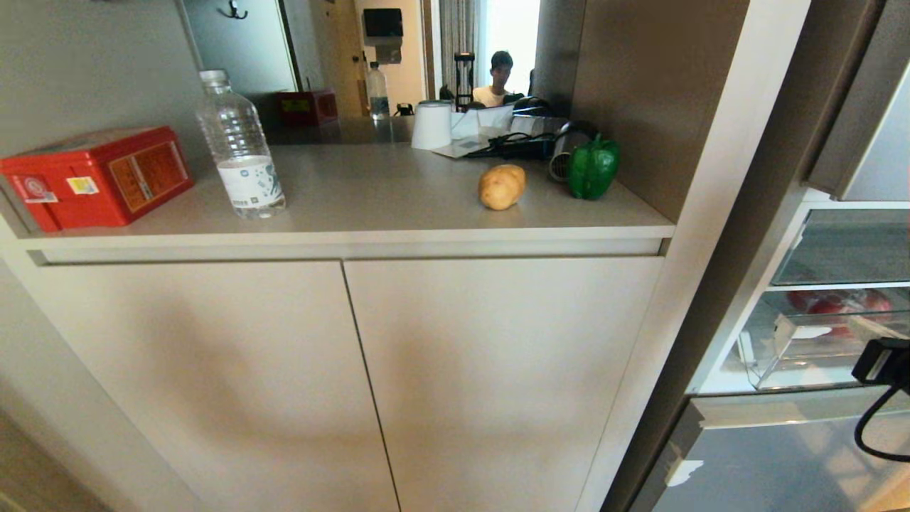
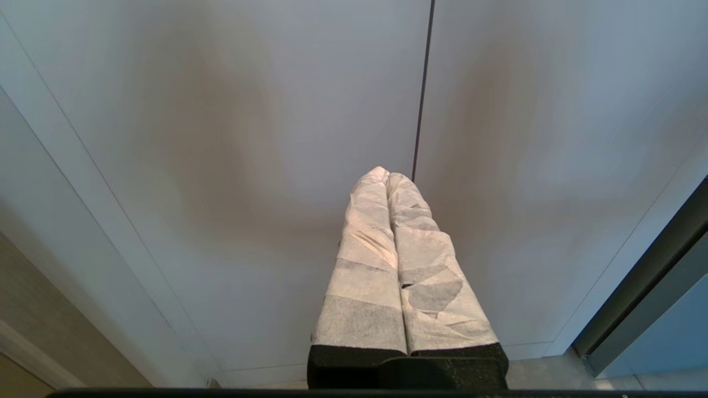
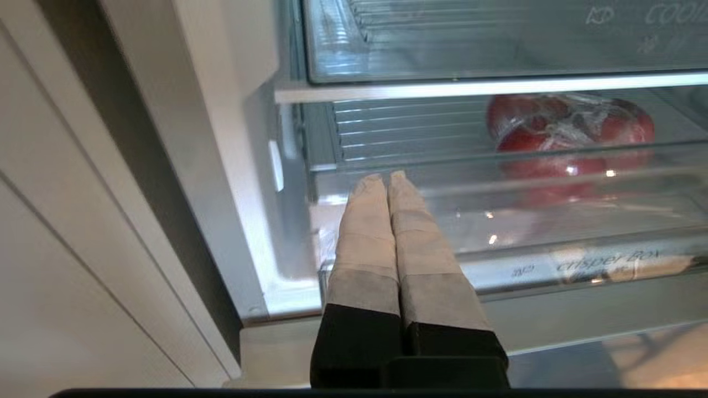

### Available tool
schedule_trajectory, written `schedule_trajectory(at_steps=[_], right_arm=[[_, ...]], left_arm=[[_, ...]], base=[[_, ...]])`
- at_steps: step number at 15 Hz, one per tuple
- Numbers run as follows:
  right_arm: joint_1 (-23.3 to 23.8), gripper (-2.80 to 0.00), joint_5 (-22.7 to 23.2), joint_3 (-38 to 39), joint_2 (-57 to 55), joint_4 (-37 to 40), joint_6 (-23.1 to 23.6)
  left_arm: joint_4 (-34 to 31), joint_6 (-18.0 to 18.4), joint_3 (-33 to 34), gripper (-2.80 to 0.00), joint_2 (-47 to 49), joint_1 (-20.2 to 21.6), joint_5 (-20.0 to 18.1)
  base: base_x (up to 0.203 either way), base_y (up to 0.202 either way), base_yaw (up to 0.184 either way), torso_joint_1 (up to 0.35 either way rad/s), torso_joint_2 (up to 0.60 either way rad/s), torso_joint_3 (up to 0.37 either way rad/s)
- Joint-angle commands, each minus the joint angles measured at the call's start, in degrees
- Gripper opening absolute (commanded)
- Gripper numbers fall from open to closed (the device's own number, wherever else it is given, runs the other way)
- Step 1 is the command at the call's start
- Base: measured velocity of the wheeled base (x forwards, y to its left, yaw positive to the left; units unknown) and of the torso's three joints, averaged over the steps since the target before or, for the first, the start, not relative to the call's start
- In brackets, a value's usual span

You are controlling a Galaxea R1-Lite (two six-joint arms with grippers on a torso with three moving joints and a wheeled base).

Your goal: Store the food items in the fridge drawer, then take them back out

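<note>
Nearest, the left gripper (image 2: 386,176) hangs before the two pale cabinet doors (image 2: 221,166), its two wrapped fingers (image 2: 365,265) pressed together on nothing. The right gripper (image 3: 385,178) sits at the front rim of the fridge drawer (image 3: 553,265), its two fingers (image 3: 365,243) likewise closed flat together and empty, tips against the clear front wall near the drawer's left end.

The fridge drawer is one clear bin, pulled slightly out; inside it, right of the fingers and further back, lies one wrapped red item (image 3: 564,132), with bare floor between it and the left wall. One glass shelf (image 3: 498,85) runs above the drawer.

On the table (image 1: 370,192) left of the fridge: one potato (image 1: 502,186) near the front edge, one green bell pepper (image 1: 593,168) just beside it and a little further back, apart. Well left of the potato stand one water bottle (image 1: 240,146) and one red box (image 1: 96,176), open surface between.
</note>
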State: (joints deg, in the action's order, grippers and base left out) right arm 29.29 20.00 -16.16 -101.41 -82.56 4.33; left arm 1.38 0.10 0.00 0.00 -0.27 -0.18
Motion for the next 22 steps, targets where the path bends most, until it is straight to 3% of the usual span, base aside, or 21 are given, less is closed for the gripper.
schedule_trajectory(at_steps=[1,12,17,22], right_arm=[[0.33,-2.80,0.13,-3.44,1.92,4.86,0.01],[1.20,-2.80,0.08,-35.24,4.46,60.55,2.48],[1.29,-2.80,0.03,-42.43,-1.61,66.91,4.62],[1.21,-2.80,0.03,-46.79,-6.90,67.01,6.02]], left_arm=[[0.03,-0.01,0.62,-2.80,0.00,0.00,0.01],[0.03,-0.01,0.62,-2.80,0.00,0.00,0.01],[0.03,-0.01,0.62,-2.80,0.00,0.00,0.01],[0.03,-0.01,0.62,-2.80,0.00,0.00,0.01]], base=[[0.000,0.000,0.000,0.000,0.00,0.000],[0.000,0.000,0.000,0.000,0.00,0.000],[0.000,0.000,0.000,0.000,0.00,0.000],[0.000,0.000,0.000,0.000,0.00,0.000]])
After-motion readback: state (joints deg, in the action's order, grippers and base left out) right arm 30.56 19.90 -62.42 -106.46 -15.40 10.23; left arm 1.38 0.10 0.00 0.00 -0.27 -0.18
